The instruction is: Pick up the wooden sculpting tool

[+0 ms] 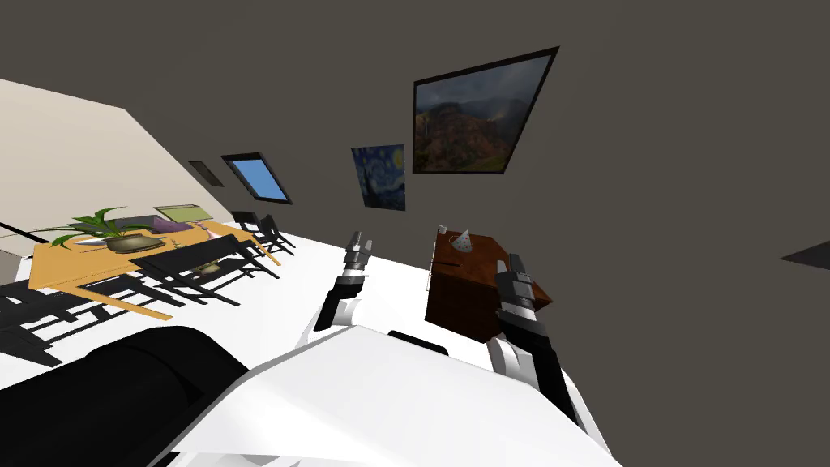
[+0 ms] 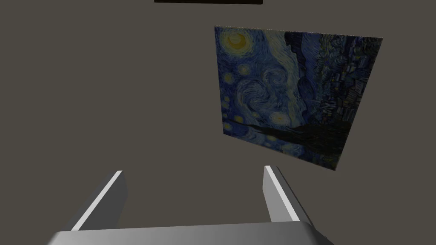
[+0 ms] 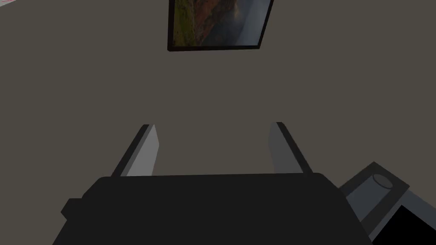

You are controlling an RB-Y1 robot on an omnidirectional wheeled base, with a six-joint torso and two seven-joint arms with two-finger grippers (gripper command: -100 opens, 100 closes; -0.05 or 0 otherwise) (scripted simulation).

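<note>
A two-armed robot stands on a white floor facing a dark grey wall. Both arms are raised forward. The left gripper [image 1: 358,242] has its two blades spread apart [image 2: 191,170], holding nothing. The right gripper [image 1: 515,261] is likewise spread and empty [image 3: 213,124], held in the air short of a dark brown wooden cabinet [image 1: 470,292] against the wall. On the cabinet top stand a small glass [image 1: 442,229] and a pale speckled cone [image 1: 463,241]. A thin pale sliver [image 1: 443,263] near them may be the wooden sculpting tool, though it is too small to be sure. Far to the left is an orange dining table [image 1: 81,267] with a potted plant [image 1: 121,231].
</note>
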